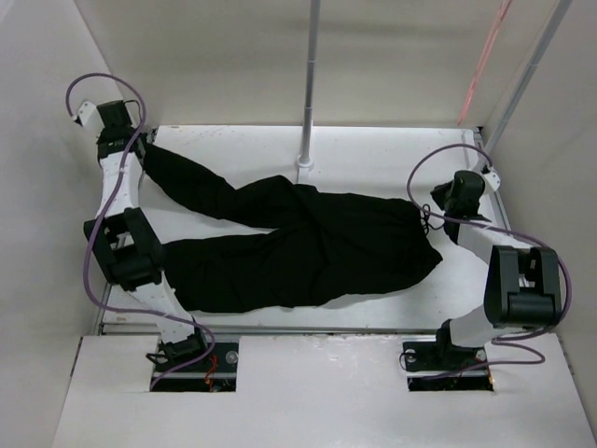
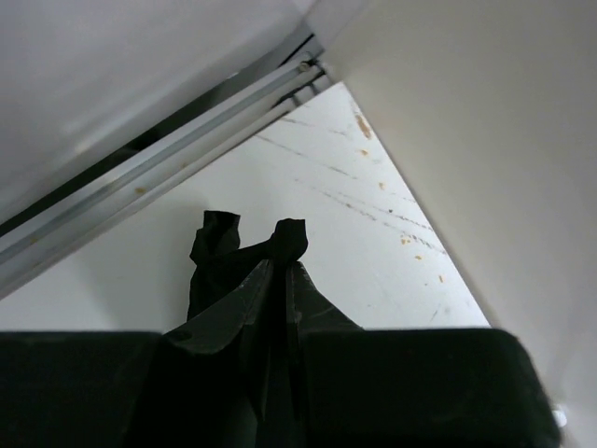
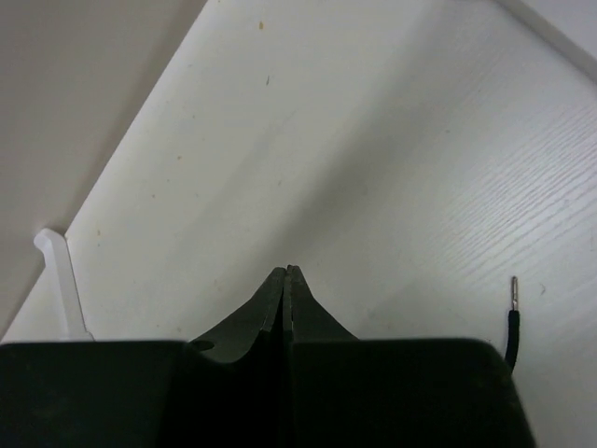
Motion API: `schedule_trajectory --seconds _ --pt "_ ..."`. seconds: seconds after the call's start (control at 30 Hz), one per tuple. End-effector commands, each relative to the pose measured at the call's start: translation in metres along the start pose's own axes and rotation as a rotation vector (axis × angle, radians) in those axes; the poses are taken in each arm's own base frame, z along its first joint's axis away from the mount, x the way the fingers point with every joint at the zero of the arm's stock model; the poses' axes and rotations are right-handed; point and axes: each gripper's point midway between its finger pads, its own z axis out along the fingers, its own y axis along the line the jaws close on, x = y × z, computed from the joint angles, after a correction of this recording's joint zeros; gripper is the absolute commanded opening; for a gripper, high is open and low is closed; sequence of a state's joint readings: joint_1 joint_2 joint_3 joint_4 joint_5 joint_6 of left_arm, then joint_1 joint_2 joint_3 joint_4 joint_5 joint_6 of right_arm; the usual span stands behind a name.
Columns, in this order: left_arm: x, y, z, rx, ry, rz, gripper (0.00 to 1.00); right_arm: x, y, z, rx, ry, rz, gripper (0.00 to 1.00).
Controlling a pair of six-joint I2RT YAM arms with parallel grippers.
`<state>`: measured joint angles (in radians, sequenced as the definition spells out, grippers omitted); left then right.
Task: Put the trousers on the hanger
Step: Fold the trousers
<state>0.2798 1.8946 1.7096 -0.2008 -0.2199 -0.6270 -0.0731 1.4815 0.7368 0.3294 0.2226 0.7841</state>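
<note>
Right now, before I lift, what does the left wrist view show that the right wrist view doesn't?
Only the left wrist view: the left gripper pinching black cloth of the trousers, with folds poking past its tips, and a metal rail running along the far edge. Only the right wrist view: the right gripper with no cloth visible at its tips, and the end of the trousers' black drawstring lying nearby. Both: jaws shut, white table, pale wall.

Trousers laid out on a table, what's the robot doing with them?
Two robot arms are handling the trousers, which lie spread flat across the table. The left gripper pinches the end of one leg at the far left corner. The right gripper is shut beside the waist end, with no cloth visible in it.
</note>
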Motion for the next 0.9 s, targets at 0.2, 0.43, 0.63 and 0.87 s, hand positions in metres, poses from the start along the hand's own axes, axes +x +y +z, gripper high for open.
schedule_trajectory --seconds 0.2,0.43,0.63,0.87 --pt "-0.037 0.045 -0.048 -0.057 -0.023 -0.083 0.06 0.054 0.008 0.004 -0.003 0.232 -0.073 0.46" --pt "-0.020 0.090 -0.040 -0.185 0.048 -0.058 0.06 0.084 0.011 0.011 -0.059 0.342 -0.077 0.49" --pt "-0.010 0.087 -0.030 -0.200 0.093 -0.013 0.06 0.083 0.005 0.014 -0.039 0.342 -0.059 0.43" --pt "-0.017 0.062 -0.022 -0.160 0.076 0.005 0.06 0.036 0.030 0.013 -0.154 0.228 0.069 0.02"
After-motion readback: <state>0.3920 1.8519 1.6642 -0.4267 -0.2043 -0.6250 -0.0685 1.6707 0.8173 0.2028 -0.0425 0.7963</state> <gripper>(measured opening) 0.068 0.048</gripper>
